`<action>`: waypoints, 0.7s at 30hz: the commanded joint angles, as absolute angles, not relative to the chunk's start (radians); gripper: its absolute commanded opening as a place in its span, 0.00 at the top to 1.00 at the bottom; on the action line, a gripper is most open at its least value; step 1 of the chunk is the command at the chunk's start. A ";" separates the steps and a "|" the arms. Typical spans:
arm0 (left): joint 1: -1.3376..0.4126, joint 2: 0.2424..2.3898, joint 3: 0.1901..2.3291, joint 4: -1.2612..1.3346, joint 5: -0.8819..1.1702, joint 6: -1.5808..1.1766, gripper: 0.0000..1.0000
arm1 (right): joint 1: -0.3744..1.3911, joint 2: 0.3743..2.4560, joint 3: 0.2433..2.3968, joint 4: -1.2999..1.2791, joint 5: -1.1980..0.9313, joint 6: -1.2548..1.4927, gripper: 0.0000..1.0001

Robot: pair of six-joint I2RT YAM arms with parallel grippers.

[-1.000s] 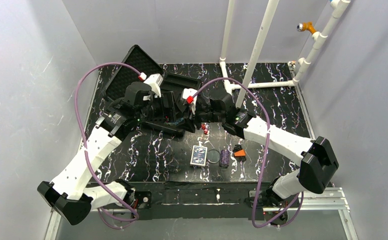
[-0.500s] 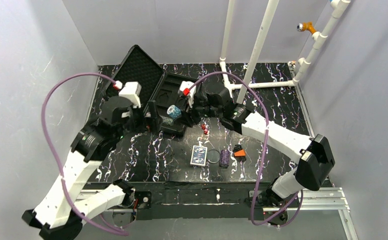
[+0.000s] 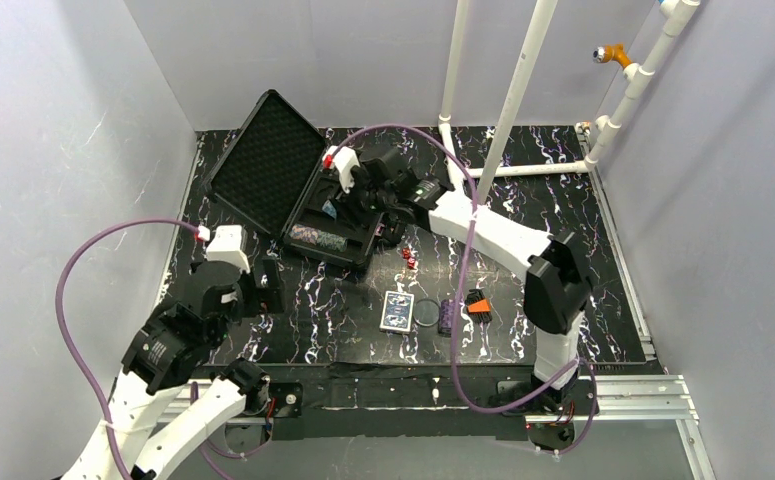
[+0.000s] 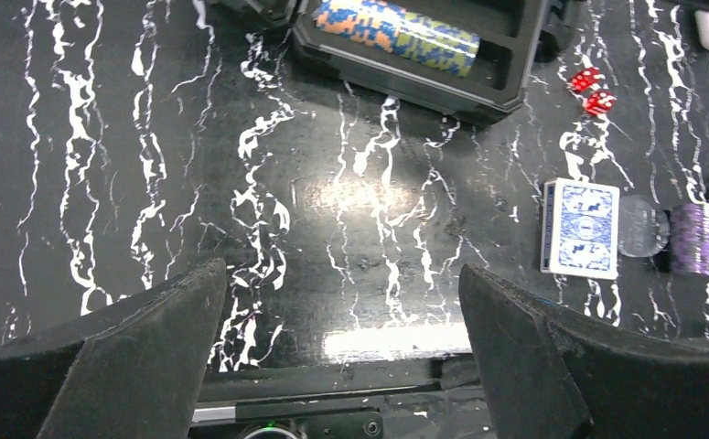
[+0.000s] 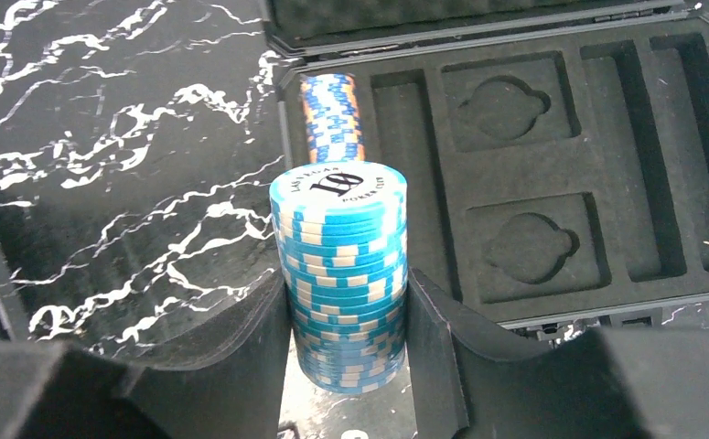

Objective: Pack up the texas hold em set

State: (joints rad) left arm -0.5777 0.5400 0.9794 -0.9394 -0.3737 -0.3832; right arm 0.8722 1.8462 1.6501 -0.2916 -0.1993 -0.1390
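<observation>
The black case (image 3: 263, 160) lies open at the back left, its moulded tray (image 3: 355, 252) on the right. Two multicoloured chip rolls lie in the tray's near slot. My right gripper (image 3: 348, 200) (image 5: 346, 302) hovers over the tray, shut on an upright teal chip roll (image 5: 339, 265). My left gripper (image 3: 263, 290) (image 4: 341, 274) stands open and empty over bare table, near-left of the case. On the table lie the blue-backed card deck (image 3: 398, 311) (image 4: 580, 227), the clear round disc (image 3: 427, 313) (image 4: 641, 226) and a purple chip roll (image 3: 449, 315) (image 4: 696, 238).
Two red dice (image 3: 409, 258) (image 4: 591, 90) sit just right of the case. A small orange-and-black object (image 3: 478, 303) lies beside the purple roll. White pipes (image 3: 508, 110) rise at the back right. Grey walls close in the table on three sides.
My left arm pulled back from the case toward the near left and its gripper opened; a chip roll now lies in the tray. My right arm carried the teal roll farther back over the tray.
</observation>
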 commanded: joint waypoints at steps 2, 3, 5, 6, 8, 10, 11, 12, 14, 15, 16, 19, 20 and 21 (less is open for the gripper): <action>-0.573 0.477 0.908 -0.955 -0.514 -0.446 0.02 | 0.871 1.969 1.883 -0.372 -0.153 -0.184 0.99; -0.574 0.472 0.893 -0.950 -0.524 -0.454 0.02 | 0.870 1.998 1.922 -0.395 -0.149 -0.189 0.99; -0.574 0.465 0.876 -0.947 -0.542 -0.462 0.02 | 0.869 2.063 1.999 -0.436 -0.139 -0.199 0.99; -0.574 0.465 0.875 -0.948 -0.549 -0.462 0.02 | 0.870 2.091 2.037 -0.456 -0.137 -0.204 0.99; -0.574 0.462 0.871 -0.948 -0.565 -0.462 0.02 | 0.870 2.145 2.102 -0.489 -0.131 -0.214 0.99; -0.573 0.455 0.866 -0.944 -0.577 -0.464 0.02 | 0.870 2.197 2.155 -0.510 -0.127 -0.226 0.99; -0.573 0.453 0.864 -0.943 -0.576 -0.466 0.02 | 0.870 2.216 2.175 -0.516 -0.123 -0.233 0.99; -0.573 0.449 0.862 -0.943 -0.575 -0.465 0.02 | 0.870 2.235 2.193 -0.518 -0.125 -0.240 0.99; -0.573 0.440 0.856 -0.941 -0.576 -0.464 0.02 | 0.869 2.267 2.226 -0.521 -0.126 -0.258 0.99; -0.573 0.434 0.854 -0.940 -0.578 -0.463 0.02 | 0.870 2.283 2.244 -0.520 -0.120 -0.263 0.99; -0.572 0.430 0.851 -0.940 -0.581 -0.465 0.02 | 0.870 2.303 2.265 -0.521 -0.115 -0.267 0.99; -0.572 0.421 0.849 -0.939 -0.587 -0.465 0.02 | 0.869 2.342 2.299 -0.508 -0.130 -0.272 0.99; -0.572 0.420 0.848 -0.939 -0.589 -0.465 0.02 | 0.870 2.360 2.299 -0.484 -0.137 -0.265 0.99; -0.572 0.419 0.844 -0.937 -0.590 -0.465 0.02 | 0.870 2.375 2.299 -0.463 -0.139 -0.263 0.99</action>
